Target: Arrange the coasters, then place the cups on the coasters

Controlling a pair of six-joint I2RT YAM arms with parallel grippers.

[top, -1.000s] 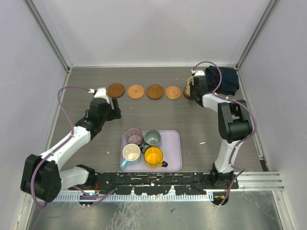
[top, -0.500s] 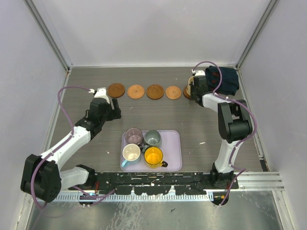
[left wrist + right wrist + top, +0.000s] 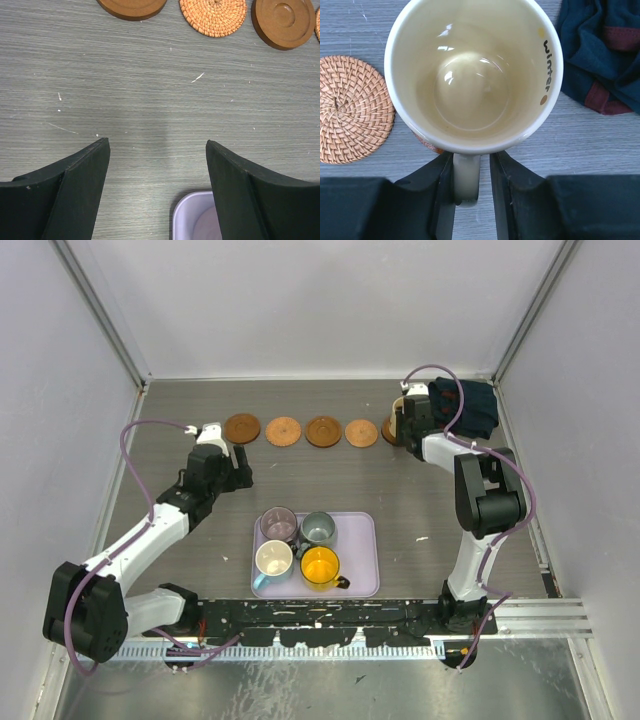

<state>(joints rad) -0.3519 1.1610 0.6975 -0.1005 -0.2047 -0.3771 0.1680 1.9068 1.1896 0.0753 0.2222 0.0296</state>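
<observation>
Left gripper (image 3: 157, 145): jaws wide apart, nothing between. Bare grey table (image 3: 150, 90) ahead gives free room. Coasters (image 3: 213, 15) in a row beyond its tips, cut by the frame edge. Lavender tray (image 3: 187, 220) corner under its right finger.

Right gripper (image 3: 471, 154): fingers flank the cream mug (image 3: 470, 75) handle, thin gap on one side, not clamped. Mug sits on a brown coaster (image 3: 427, 144), mostly hidden. Woven coaster (image 3: 350, 110) to the left, dark cloth (image 3: 600, 50) close on the right
</observation>
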